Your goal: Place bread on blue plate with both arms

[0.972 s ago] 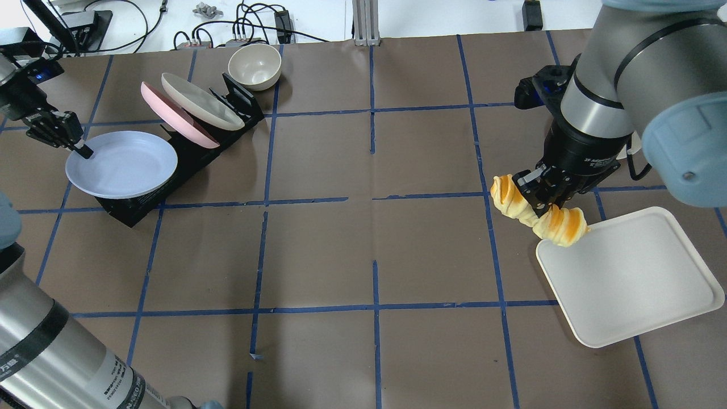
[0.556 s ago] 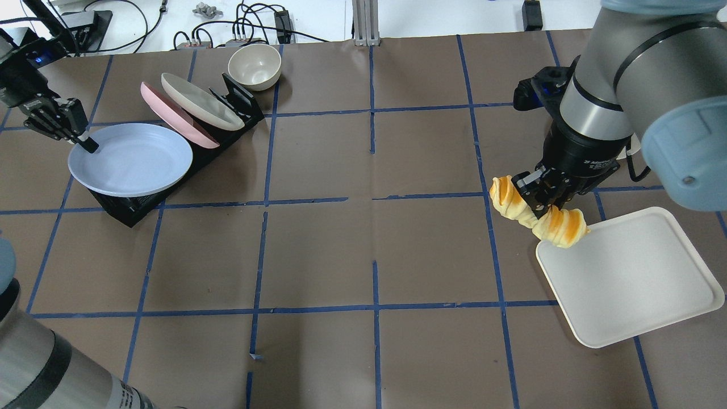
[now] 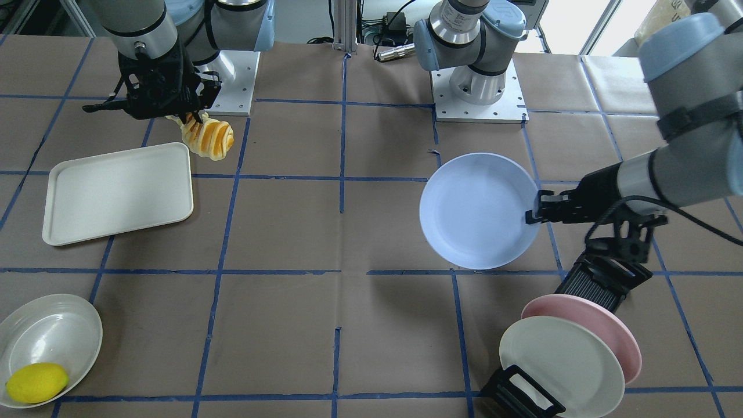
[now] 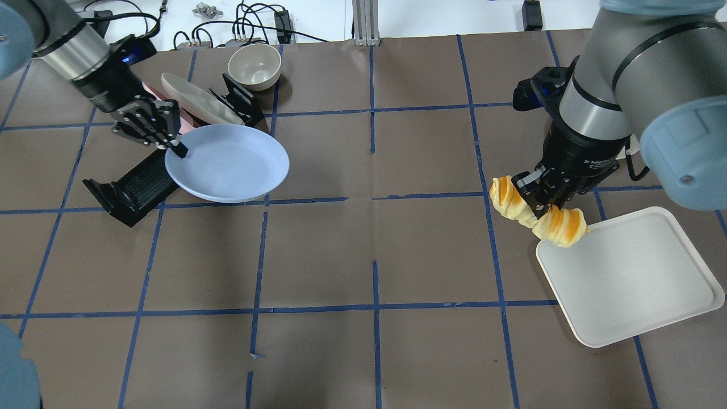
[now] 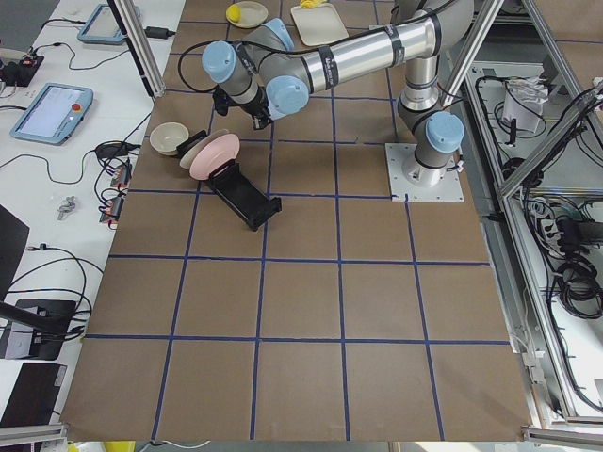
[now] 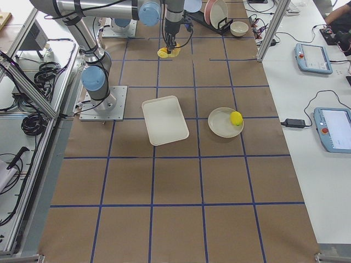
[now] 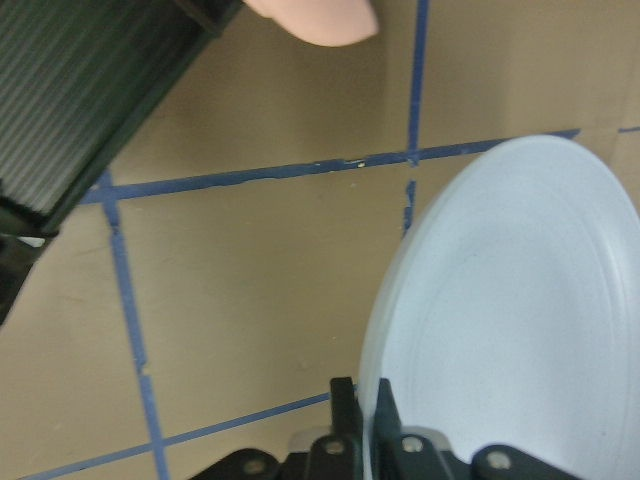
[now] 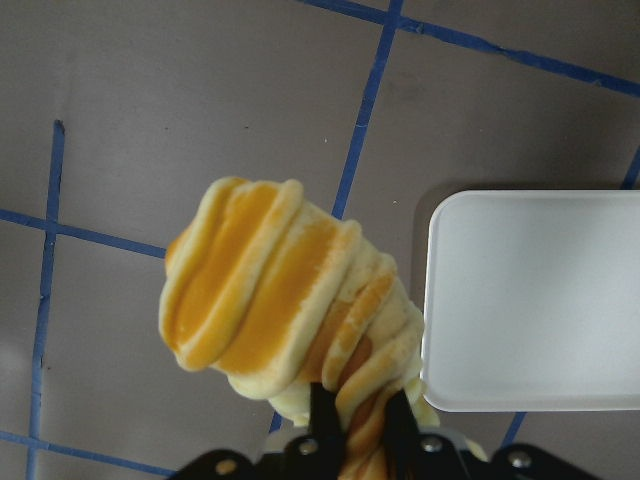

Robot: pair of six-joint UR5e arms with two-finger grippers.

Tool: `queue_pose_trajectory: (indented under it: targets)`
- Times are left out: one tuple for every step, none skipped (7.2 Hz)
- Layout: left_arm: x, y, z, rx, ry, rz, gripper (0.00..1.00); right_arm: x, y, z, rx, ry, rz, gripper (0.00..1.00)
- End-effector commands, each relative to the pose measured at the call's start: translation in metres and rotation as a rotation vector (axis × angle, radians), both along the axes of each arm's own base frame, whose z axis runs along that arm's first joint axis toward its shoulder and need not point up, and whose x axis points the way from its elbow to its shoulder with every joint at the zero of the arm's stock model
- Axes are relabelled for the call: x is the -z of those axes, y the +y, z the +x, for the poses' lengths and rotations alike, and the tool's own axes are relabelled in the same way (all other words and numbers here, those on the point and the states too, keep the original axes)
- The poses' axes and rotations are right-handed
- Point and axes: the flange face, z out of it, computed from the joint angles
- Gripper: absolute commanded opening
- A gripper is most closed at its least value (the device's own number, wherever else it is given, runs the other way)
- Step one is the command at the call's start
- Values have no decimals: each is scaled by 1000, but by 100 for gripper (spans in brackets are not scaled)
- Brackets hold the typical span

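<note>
- left gripper is clamped on the rim of the blue plate, which is held off the table right by the black rack
- right gripper is pinched tight around the middle of the bread, in the air just beside the white tray corner
- a wide stretch of taped brown table lies between plate and bread
- pink plate and cream plate lean in the rack
- plate's matte and shallow, bread's ridged

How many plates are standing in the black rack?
2: the pink plate and, farther from the robot, the cream-white plate. The blue plate is off the rack, held by the left gripper. None looks hidden.
</note>
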Motion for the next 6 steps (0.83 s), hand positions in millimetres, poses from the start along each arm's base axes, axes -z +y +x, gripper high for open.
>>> queue_pose_trajectory:
  targets:
    - [43, -14, -122, -29, -14, -84, 7, 2, 0, 0, -2, 0, 3, 26]
    - [80, -32, -159, -21, -22, -111, 7, 1, 1, 0, -2, 0, 0, 26]
    - [114, -42, -177, -3, -18, -147, 7, 0, 0, 0, -2, 0, 0, 26]
    - [139, -43, -184, -10, -20, -137, 7, 1, -1, 0, -2, 0, 1, 26]
    - [146, -35, -186, -13, -19, -126, 7, 4, -2, 0, -3, 0, 7, 27]
    - [150, -31, -190, -45, -14, -108, 8, 3, -1, -1, -3, -2, 6, 28]
